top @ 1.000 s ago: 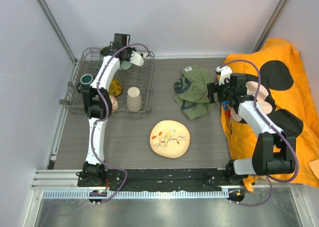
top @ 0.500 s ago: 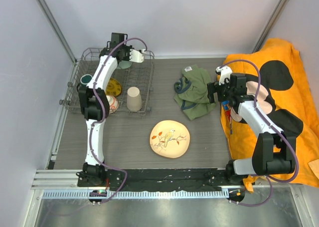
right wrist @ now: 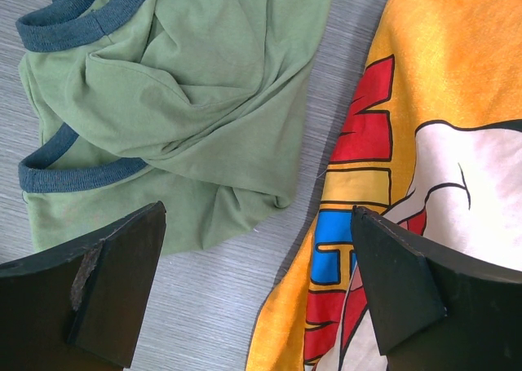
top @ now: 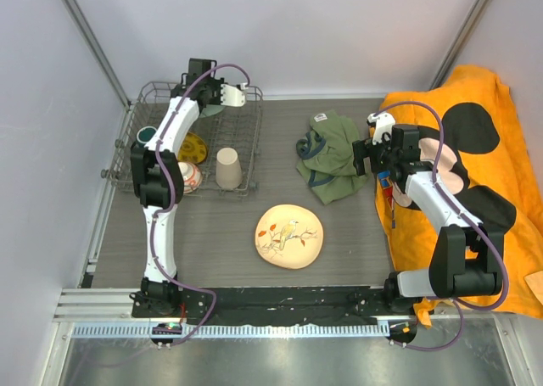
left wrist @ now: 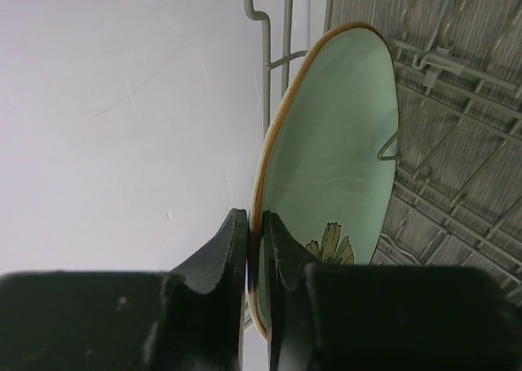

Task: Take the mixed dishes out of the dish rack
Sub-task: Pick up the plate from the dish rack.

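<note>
In the dish rack, left fingers pinch the pale green plate by its rim, a straight lift probably next; right fingers gape empty.

— What do the arms look like from your end?

— I see the left arm and right arm alike: white links, black joint housings, black bases. A purple cable loops along each.

— And the grippers?

— Matte black wedge fingers on the left gripper and right gripper. One right finger carries a pale scuff.
</note>
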Robot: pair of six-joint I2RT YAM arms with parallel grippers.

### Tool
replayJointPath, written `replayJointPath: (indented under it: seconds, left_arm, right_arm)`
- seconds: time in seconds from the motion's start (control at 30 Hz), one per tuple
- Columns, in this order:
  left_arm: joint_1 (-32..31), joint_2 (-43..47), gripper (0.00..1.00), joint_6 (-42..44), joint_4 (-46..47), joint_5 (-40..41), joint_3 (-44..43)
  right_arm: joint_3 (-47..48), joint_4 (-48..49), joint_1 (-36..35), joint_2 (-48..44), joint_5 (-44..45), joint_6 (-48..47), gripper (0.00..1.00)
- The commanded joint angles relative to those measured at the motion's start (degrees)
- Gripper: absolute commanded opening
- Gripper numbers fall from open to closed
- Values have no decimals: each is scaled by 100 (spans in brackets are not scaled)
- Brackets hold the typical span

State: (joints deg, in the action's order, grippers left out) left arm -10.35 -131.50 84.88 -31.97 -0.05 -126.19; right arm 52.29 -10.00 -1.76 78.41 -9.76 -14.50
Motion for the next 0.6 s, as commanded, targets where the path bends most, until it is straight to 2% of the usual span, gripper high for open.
replayJointPath:
  seconds: [0.0,0.57]
  left_arm:
    - [42,625,0,37,560,-30,-204]
    - [33,1232,0,336,288,120,-90]
  right_arm:
    - [255,77,9,7,0,-9,100]
    - [290,24,0,-45,-105,26,99]
